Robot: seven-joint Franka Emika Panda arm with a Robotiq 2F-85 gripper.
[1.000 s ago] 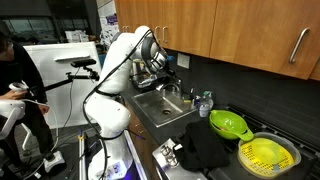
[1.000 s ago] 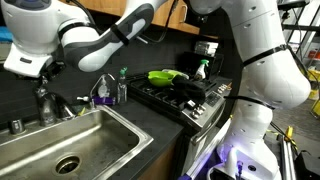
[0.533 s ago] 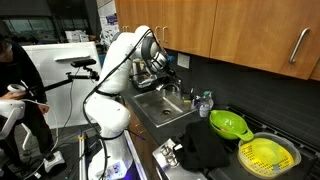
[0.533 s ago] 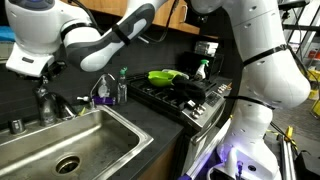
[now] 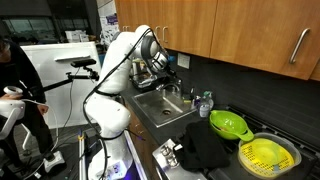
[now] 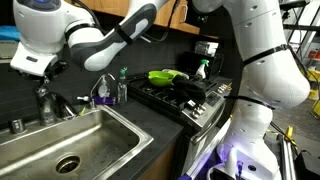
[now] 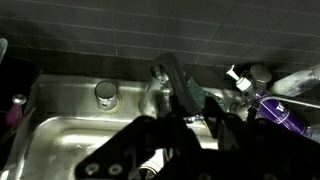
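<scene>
We find the tool (image 7: 186,138) narrowed about the faucet lever, whether clamped we cannot tell; this rigid, slick metal seems best held near its free end.

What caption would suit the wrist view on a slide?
Black gripper straddling a dark faucet lever above the stainless-steel sink, purple bottle alongside.

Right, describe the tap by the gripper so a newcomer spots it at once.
Find the stainless steel sink in the dark counter. On its back rim, against the dark wall, the chrome tap rises just below the gripper. Unlike the low round chrome cap beside it and the purple bottle further along, it stands tall with a long arm.
</scene>
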